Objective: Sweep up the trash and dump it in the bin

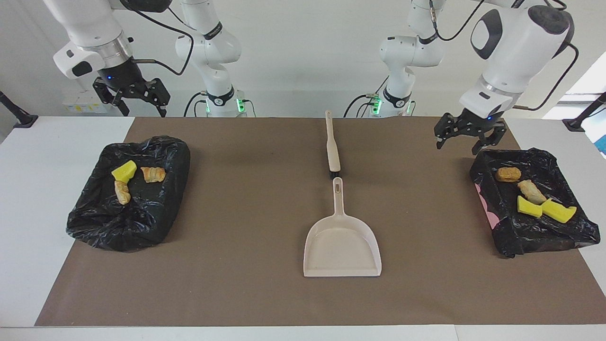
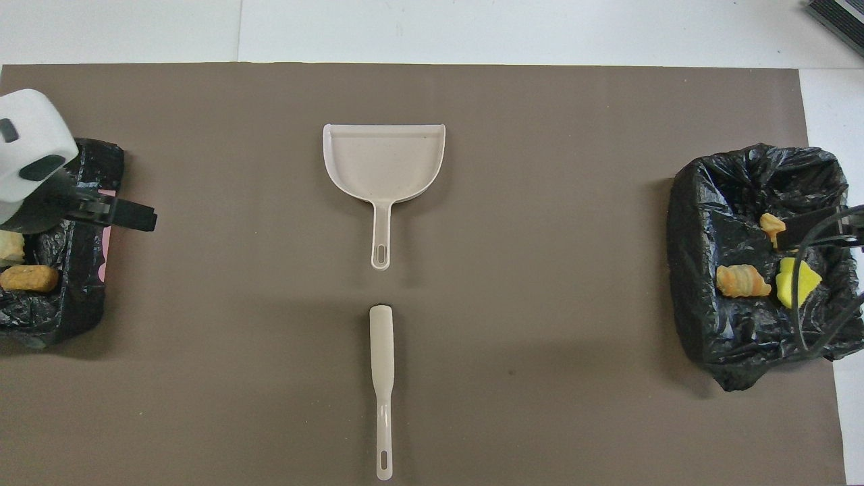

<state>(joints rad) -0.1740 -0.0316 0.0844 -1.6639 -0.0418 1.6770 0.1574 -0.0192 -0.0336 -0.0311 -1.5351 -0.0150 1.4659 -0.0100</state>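
Wide open brown mat (image 1: 246, 237) across the middle of the counter (image 1: 42, 199), with bare room on every side of the two tools lying there. The dustpan (image 1: 342, 246) sits flat at the centre, mouth pointing away from the robots, handle toward them. Just nearer the robots, at six o'clock from the pan in the overhead view, lies the brush (image 2: 382, 378), in line with the pan's handle and a small gap apart from it.

Left hand (image 1: 466, 137) hangs in the air over the near edge of the bin at the left arm's end (image 1: 568, 237), fingers spread and holding nothing. Right hand (image 1: 132, 97) hangs high over the bin at the right arm's end, also spread and empty.

Both bins are lined with black bags. The left arm's bin holds four bits of trash (image 1: 530, 192): one orange-brown piece, one pale lump, two yellow chunks. The bin at the right arm's end (image 1: 113, 232) holds three bits (image 1: 124, 171): a yellow chunk and two bread-like pieces.
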